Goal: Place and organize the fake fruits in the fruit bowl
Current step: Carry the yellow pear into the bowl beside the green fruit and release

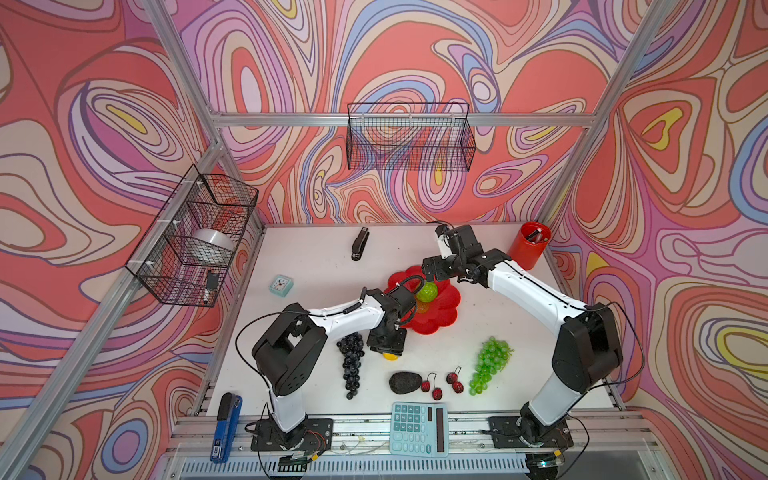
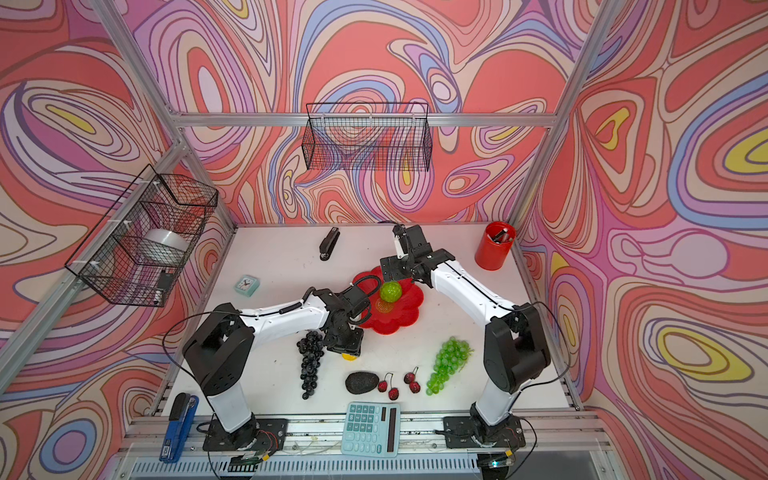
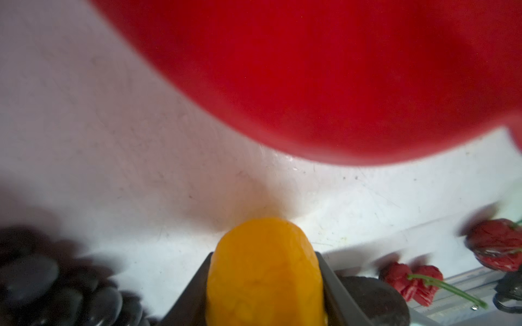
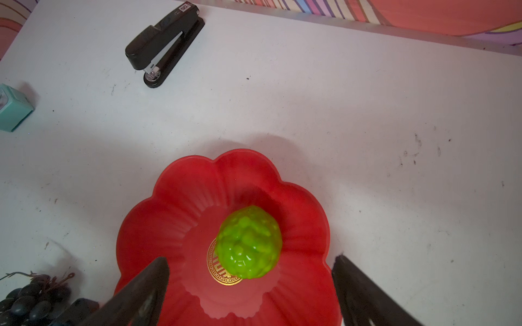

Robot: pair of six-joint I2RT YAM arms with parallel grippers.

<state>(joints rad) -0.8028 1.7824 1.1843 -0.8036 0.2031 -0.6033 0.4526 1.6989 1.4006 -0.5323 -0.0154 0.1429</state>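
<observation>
One fruit in, the rest to go: the bumpy lime-green ball sits alone in the fruit bowl, partly over its gold emblem, at the middle of the bench. Above it the right gripper hangs with its jaws spread wide, holding nothing. Just off the bowl's near-left rim, the left gripper pinches the small yellow fruit between its jaws, low over the bench; whether the fruit is lifted clear cannot be told. Waiting outside the bowl are the dark purple grape bunch, just left of that gripper, the dark avocado and the small red stemmed berries nearer the front edge, and the green grape bunch to the right. By these views the task looks to be in its early part: the yellow fruit appears next for the bowl, and any arranging comes after.
</observation>
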